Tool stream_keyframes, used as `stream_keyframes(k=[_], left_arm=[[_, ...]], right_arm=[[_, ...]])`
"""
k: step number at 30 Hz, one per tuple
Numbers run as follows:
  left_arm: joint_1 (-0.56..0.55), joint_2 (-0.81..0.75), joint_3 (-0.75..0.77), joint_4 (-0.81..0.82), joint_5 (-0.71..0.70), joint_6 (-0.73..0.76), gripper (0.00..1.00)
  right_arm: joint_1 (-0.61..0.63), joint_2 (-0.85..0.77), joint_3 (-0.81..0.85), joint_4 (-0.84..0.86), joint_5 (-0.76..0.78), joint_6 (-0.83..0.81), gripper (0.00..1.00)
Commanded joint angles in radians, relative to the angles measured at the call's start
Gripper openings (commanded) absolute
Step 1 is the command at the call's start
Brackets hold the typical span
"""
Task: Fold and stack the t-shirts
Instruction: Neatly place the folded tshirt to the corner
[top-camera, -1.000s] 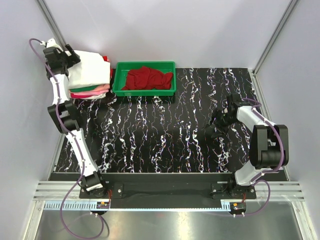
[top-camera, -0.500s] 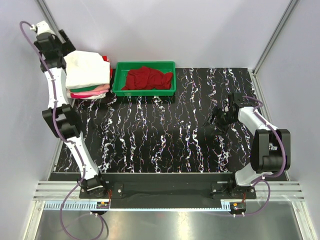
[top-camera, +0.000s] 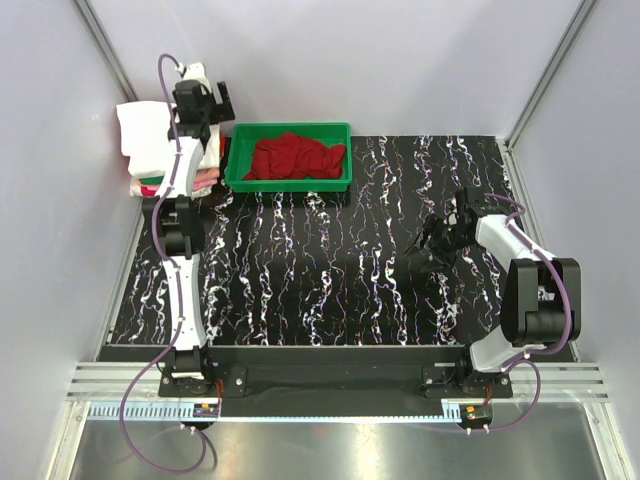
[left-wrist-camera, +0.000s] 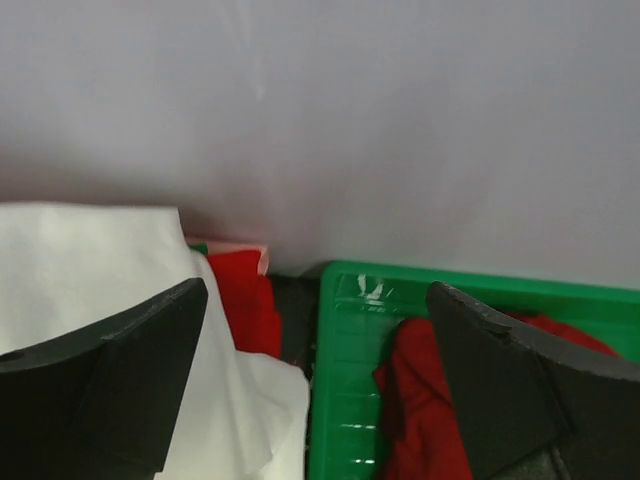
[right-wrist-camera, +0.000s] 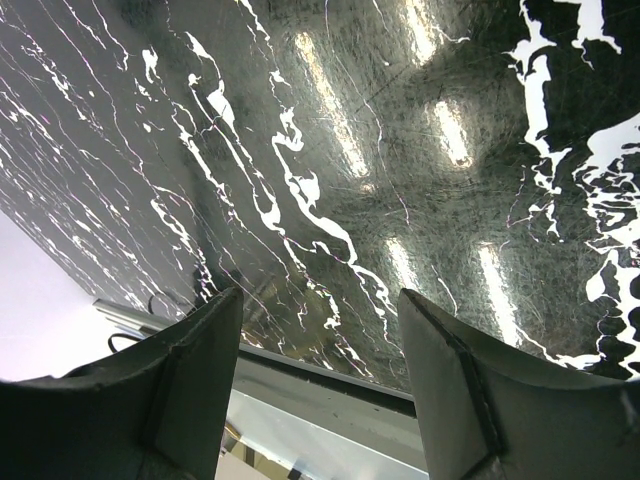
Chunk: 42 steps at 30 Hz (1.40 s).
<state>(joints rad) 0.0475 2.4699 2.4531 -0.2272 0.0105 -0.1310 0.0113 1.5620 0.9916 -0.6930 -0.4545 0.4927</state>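
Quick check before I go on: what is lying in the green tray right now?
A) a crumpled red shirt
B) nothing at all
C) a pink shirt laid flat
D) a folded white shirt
A: the top view shows a bunched red shirt inside the green tray. The left wrist view also shows red cloth in it. The white shirt lies outside the tray, to its left.

A folded white shirt (top-camera: 142, 135) is laid on top of a pile (top-camera: 205, 180) at the far-left corner of the counter (top-camera: 330, 270). Green, red and pink edges are seen beneath it. A red shirt (top-camera: 295, 157) is bunched, unfolded, inside the green tray (top-camera: 238, 182) just beside the pile.
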Motion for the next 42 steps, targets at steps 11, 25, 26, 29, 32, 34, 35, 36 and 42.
stream_keyframes(k=[11,25,26,29,32,34,35,36,42], left_arm=[[0.031,0.023,0.012,0.074,-0.118,0.025,0.99],[0.029,-0.065,0.014,0.057,-0.207,0.073,0.8],[0.029,-0.059,0.023,0.048,-0.211,0.08,0.8],[0.031,-0.025,0.061,0.019,-0.213,0.09,0.81],[0.032,-0.006,0.057,0.015,-0.23,0.093,0.8],[0.034,0.011,0.057,0.014,-0.224,0.091,0.8],[0.035,0.024,0.058,0.014,-0.216,0.087,0.8],[0.035,0.029,0.06,0.012,-0.213,0.084,0.8],[0.038,0.061,0.061,0.006,-0.205,0.074,0.79]], right_arm=[[0.006,0.013,0.001,0.024,0.007,-0.022,0.7],[0.007,0.01,-0.019,0.039,-0.004,-0.019,0.7],[0.006,0.01,-0.019,0.041,-0.006,-0.017,0.7],[0.006,0.02,-0.021,0.044,-0.012,-0.019,0.7],[0.007,0.027,-0.021,0.047,-0.016,-0.017,0.7],[0.006,0.03,-0.018,0.046,-0.016,-0.019,0.7],[0.007,0.032,-0.018,0.046,-0.016,-0.019,0.7],[0.006,0.032,-0.018,0.046,-0.016,-0.019,0.7],[0.007,0.041,-0.014,0.046,-0.016,-0.017,0.7]])
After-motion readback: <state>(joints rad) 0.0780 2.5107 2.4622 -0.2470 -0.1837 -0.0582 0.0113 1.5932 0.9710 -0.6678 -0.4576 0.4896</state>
